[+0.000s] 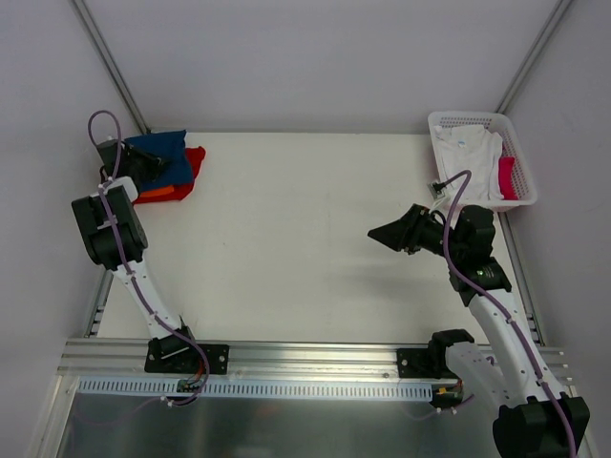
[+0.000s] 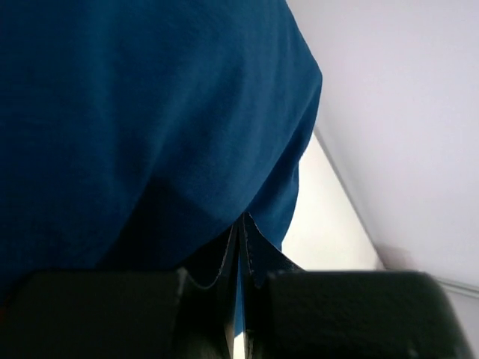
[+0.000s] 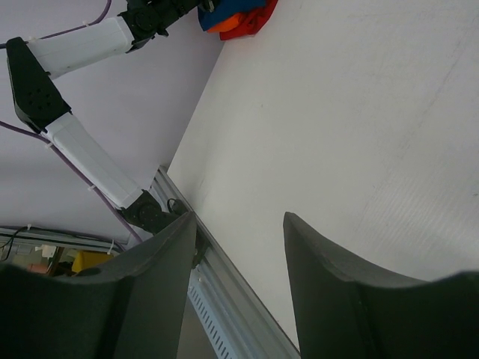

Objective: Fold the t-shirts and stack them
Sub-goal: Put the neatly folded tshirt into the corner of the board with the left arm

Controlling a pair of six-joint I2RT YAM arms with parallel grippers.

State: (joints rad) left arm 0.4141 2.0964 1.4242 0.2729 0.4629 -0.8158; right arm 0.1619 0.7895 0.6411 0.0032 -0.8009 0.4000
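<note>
- Closest in, the right end effector (image 3: 239,219) hangs over the bare middle of the surface (image 1: 286,239). Its fingers are partly open with nothing between them: released. My read is that it's parked out of the way while the other arm works.
- Its wrist view looks across to the far corner, but only a cut-off scrap of the pile shows at the top edge.
- Further out on the left, the left end effector (image 2: 241,228) is clenched, fingers pressed together with a sliver of blue caught between. It looks to be pinching the navy t-shirt (image 1: 164,145).
- That navy t-shirt sits on top of the pile in the far left corner, over the red t-shirt (image 1: 197,162) and orange t-shirt (image 1: 158,194). It's likely being set down or tidied on the stack.
- Trouble is, blue cloth fills the left wrist view, so I can't judge how neat the fold is, and from above the arm covers part of it.
- Farthest right, the basket (image 1: 468,116) holds a crumpled white t-shirt (image 1: 468,151), not yet folded, plus a pink-red item (image 1: 507,177) I can't identify.
</note>
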